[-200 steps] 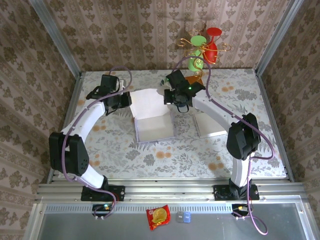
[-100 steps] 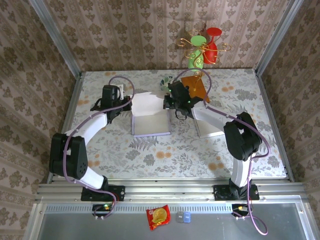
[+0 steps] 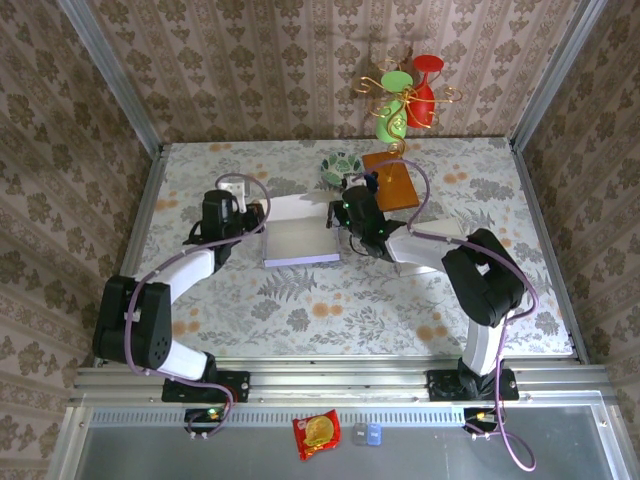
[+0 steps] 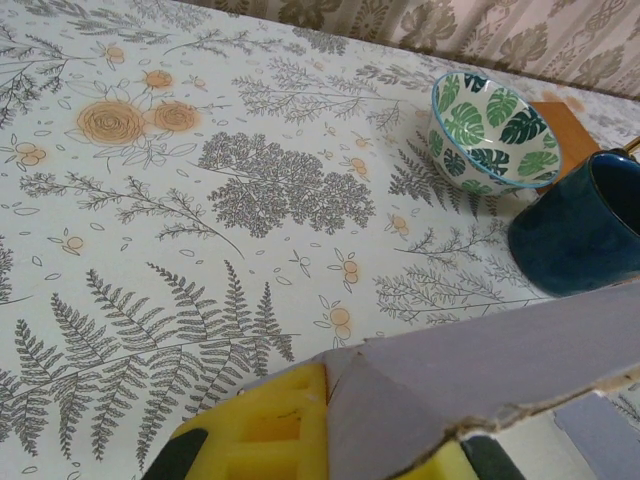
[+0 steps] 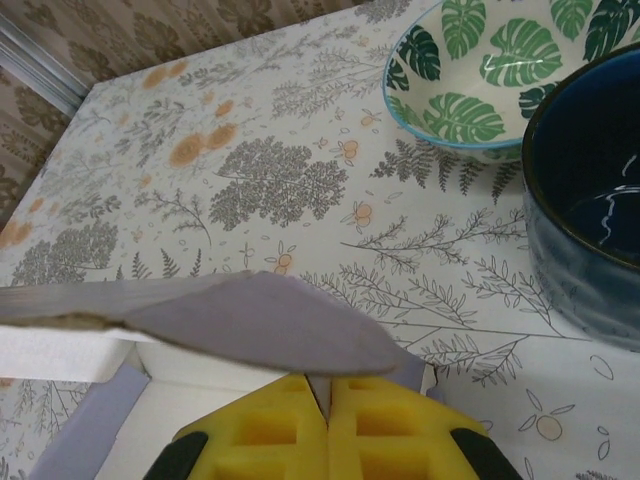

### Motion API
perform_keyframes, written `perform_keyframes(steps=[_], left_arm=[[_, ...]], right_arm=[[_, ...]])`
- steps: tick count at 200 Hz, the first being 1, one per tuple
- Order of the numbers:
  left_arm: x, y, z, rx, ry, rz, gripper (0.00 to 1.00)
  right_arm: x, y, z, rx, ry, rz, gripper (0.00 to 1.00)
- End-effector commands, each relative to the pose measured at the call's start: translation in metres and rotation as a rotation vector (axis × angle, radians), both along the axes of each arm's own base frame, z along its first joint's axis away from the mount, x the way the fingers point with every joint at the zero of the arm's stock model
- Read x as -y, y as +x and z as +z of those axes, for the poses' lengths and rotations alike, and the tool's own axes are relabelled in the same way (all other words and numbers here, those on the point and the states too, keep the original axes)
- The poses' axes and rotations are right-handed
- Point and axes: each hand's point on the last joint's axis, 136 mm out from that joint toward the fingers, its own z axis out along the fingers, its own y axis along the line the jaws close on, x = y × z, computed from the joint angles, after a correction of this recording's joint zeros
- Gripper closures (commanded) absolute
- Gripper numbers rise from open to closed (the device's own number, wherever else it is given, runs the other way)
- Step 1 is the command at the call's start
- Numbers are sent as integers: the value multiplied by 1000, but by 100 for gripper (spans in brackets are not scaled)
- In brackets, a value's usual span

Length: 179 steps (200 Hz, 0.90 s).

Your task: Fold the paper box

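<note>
The paper box (image 3: 300,243) is pale lilac outside and white inside. The tablecloth (image 3: 300,310) is off-white, printed with grey ferns and orange roses. At the far side, the bowl (image 4: 495,125) is white with green leaves and a blue rim, the mug (image 4: 580,230) dark blue. The foam pads (image 5: 270,430) are yellow, the walls (image 3: 250,60) brown damask

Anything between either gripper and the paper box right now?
Nothing visible. The left gripper is shut on the left side of the paper box, and the right gripper is shut on its right side. The bowl and mug stand beyond the box, on the far side.
</note>
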Motion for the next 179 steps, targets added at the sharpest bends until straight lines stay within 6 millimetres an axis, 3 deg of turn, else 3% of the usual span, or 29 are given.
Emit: perform_keyframes(steps=[1, 59, 112, 133, 163, 179], left_arm=[[22, -12, 23, 85, -77, -84, 97], [26, -46, 2, 52, -60, -89, 96], [24, -71, -19, 12, -32, -55, 96], [22, -77, -23, 6, -11, -47, 97], [20, -81, -25, 5, 14, -33, 98], [16, -82, -27, 1, 33, -16, 99]], right_arm=[[-19, -12, 37, 146, 54, 30, 100], [-12, -32, 15, 72, -13, 22, 100], [-4, -56, 0, 10, -35, 13, 94], [-1, -62, -4, -16, -48, 17, 85], [3, -77, 9, -63, -34, 35, 72], [5, -86, 15, -114, -20, 46, 60]])
